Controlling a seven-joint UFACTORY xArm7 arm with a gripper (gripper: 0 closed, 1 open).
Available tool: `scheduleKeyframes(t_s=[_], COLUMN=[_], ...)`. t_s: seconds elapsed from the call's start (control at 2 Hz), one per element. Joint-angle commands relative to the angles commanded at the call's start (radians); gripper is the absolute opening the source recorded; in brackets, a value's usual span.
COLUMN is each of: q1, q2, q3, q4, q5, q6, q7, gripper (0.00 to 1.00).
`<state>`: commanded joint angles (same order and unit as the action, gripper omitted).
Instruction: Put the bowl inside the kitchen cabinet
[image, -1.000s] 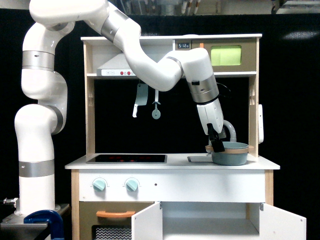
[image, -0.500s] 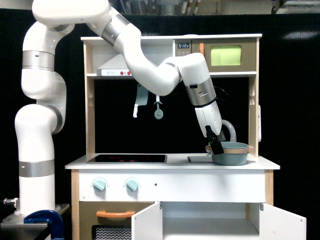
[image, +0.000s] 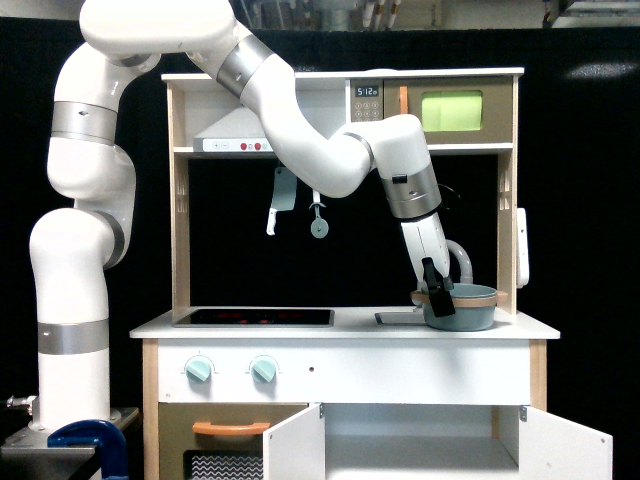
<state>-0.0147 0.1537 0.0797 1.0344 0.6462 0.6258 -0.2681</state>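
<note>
The bowl (image: 463, 307) is seen on the white surface (image: 340, 325) of the toy kitchen, at the exterior view's right end, over the sink area, with a curved grey tap (image: 461, 256) rising just behind it. The black fingers (image: 440, 297) are lowered at the bowl's near-left rim, where a small tan handle sticks out; one finger is seen against the outside of the wall, and the tan rim band is met partway up that finger. Whether the rim is actually pinched cannot be told from this view, nor can the width of the gap between the fingers. Far below the fingers, the kitchen cabinet (image: 420, 440) is shown with both white doors swung outward and its pale interior exposed. Below and well to the exterior view's left of the fingers, two pale green knobs (image: 231, 370) are set in the front panel, and an oven with an orange handle (image: 231, 428) lies lower still. Level with the fingers and to the same side, a dark hob (image: 254, 317) is set into the surface. Above the fingers, a microwave with a green window (image: 451, 110) is mounted.
</note>
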Motion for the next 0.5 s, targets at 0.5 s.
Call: scheduleKeyframes(t_s=[0.5], q1=[0.012], q2=[0.054], q3=[0.009], q4=[0.059], q5=[-0.033], q6=[0.018], q7=[0.028], gripper=[1.0])
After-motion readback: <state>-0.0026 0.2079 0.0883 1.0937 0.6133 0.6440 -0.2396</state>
